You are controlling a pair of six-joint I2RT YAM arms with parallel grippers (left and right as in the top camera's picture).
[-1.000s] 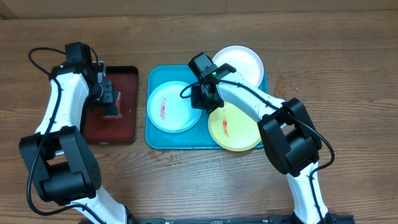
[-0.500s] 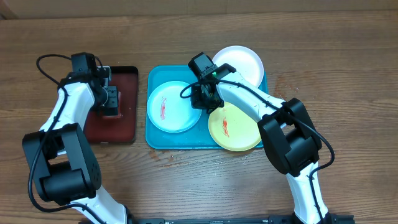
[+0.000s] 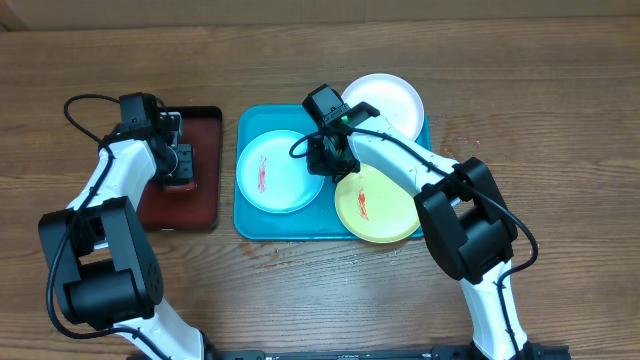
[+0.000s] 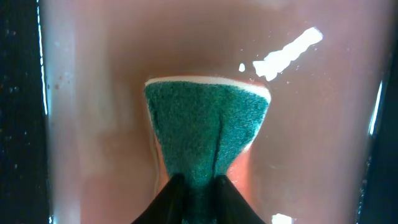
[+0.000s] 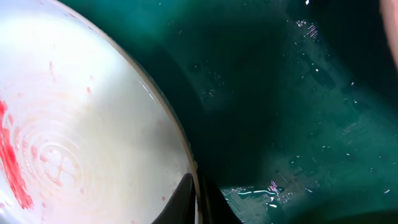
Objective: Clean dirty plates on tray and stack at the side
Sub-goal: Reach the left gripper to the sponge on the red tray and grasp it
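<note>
Beside blue tray (image 3: 249, 221): dark red tray (image 3: 198, 208), left claw (image 4: 198, 182) pinching sponge (image 4: 208, 121).

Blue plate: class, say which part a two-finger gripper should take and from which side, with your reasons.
Take the blue plate by its thin rim on the right, one finger over and one under. It lies flat in the tray, so only the raised lip gives purchase. That side faces the right gripper, which straddles the rim in the wrist view.
</note>
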